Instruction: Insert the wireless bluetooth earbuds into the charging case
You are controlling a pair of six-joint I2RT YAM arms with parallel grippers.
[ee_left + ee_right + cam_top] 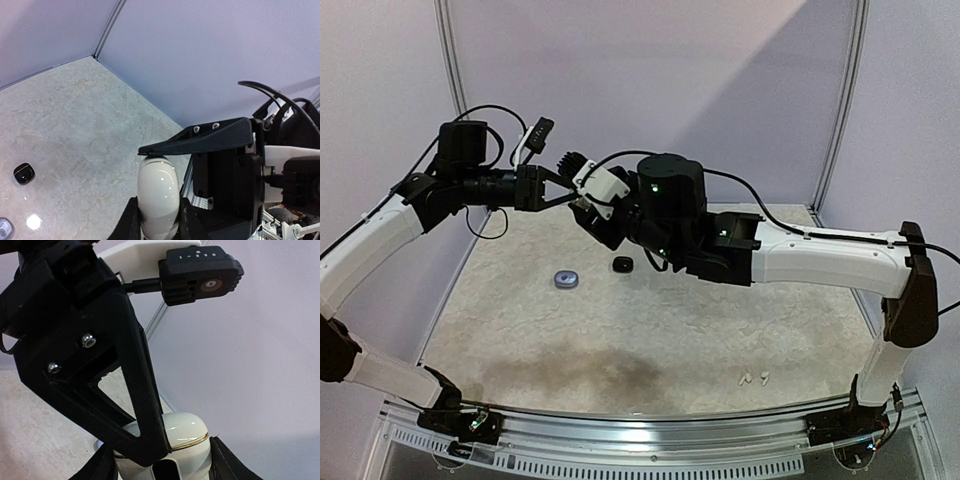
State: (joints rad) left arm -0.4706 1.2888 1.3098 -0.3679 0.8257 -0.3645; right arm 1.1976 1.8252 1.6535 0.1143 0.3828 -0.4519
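A glossy white charging case is held in mid-air above the back of the table, its lid closed along a gold seam. My left gripper is shut on its two broad faces. My right gripper is shut on the same case from the opposite side, and one of its black fingers lies across the top of the case. In the top view the two grippers meet at the case. Two tiny white earbuds lie on the table at the near right, far from both grippers.
A small glossy black object lies on the mottled tabletop under the arms. To its left lies a small round grey-blue object. Lilac walls enclose the back and sides.
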